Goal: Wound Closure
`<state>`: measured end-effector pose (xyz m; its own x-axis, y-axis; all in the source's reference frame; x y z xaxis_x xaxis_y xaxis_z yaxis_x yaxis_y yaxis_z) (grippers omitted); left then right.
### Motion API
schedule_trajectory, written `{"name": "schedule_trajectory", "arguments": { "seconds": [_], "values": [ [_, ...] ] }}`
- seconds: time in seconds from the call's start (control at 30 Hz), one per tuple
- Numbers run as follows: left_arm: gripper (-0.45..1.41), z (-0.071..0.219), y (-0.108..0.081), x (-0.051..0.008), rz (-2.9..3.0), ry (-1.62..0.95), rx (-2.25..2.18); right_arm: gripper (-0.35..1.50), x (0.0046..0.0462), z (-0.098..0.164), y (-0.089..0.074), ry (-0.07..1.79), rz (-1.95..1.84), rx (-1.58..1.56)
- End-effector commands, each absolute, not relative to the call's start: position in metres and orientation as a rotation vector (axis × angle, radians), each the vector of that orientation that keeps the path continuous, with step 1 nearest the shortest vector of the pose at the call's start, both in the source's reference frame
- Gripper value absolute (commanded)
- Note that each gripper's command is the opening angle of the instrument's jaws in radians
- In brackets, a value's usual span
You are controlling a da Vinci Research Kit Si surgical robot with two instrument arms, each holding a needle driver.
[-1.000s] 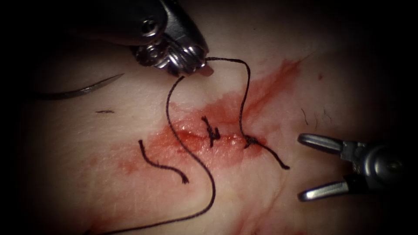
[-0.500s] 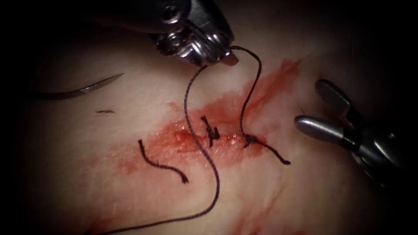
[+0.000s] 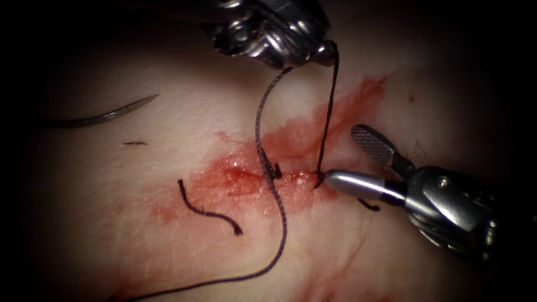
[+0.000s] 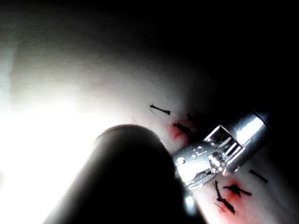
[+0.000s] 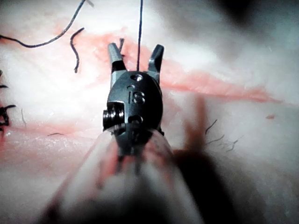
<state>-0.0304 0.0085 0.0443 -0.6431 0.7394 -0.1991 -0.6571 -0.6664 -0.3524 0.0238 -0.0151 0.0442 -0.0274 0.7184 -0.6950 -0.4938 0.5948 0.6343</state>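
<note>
Thread (image 3: 327, 120) is held taut by left tool (image 3: 327, 56), top centre, jaws clamped. Right tool (image 3: 358, 162) is spread wide astride the strand nr knot. Needle (image 3: 103, 116) lies free, upper left, outside tissue (image 3: 112, 223). Thread judged limp, light, slippery; best gripped close to knot.

Both tools were shiny bare metal. The left tool (image 3: 313, 53) had a chunky, knobbly polished wrist with rounded lobes and bright glints all over, and its shaft (image 4: 126, 182) was a dark smooth tube. The right tool (image 3: 349, 159) was more matte grey: two slim jaws, one with a fine cross-hatched inner face, the other smooth and rounded on the outside. Behind them sat a boxy wrist block (image 5: 134, 100) with a small round screw, a tiny stamped mark and a pivot pin on the side
</note>
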Motion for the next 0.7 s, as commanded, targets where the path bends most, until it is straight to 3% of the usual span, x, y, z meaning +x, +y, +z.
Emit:
{"name": "schedule_trajectory", "arguments": {
  "seconds": [0.03, 0.17, 0.2, 0.23, 0.27, 0.37, 0.43, 0.7],
  "values": [
    [-0.45, 0.0444, 0.0091, -0.0309, 2.281, -0.308, -0.424, 1.01, 0.0249, 0.0444, -0.0147, 1.272, 0.978, 0.228],
    [-0.45, 0.0438, 0.0093, -0.0308, 2.28, -0.304, -0.43, 1.16, 0.0234, 0.0441, -0.0147, 1.284, 0.951, 0.268],
    [-0.45, 0.0437, 0.0094, -0.0308, 2.282, -0.297, -0.433, 1.13, 0.0228, 0.0439, -0.0148, 1.288, 0.939, 0.284],
    [-0.45, 0.0437, 0.0094, -0.0307, 2.279, -0.295, -0.429, 0.93, 0.0221, 0.0437, -0.0148, 1.286, 0.921, 0.311],
    [-0.45, 0.0436, 0.0095, -0.0307, 2.28, -0.294, -0.433, 0.91, 0.0218, 0.0436, -0.0148, 1.279, 0.912, 0.337],
    [-0.45, 0.0437, 0.0095, -0.0307, 2.283, -0.292, -0.432, 0.94, 0.0216, 0.0434, -0.0147, 1.242, 0.884, 0.352],
    [-0.45, 0.0437, 0.0094, -0.0308, 2.284, -0.292, -0.433, 1.08, 0.0215, 0.0433, -0.0148, 1.243, 0.862, 0.355],
    [-0.45, 0.0444, 0.009, -0.031, 2.288, -0.276, -0.429, 0.94, 0.022, 0.0432, -0.014, 1.249, 0.831, 0.342]
  ]
}}
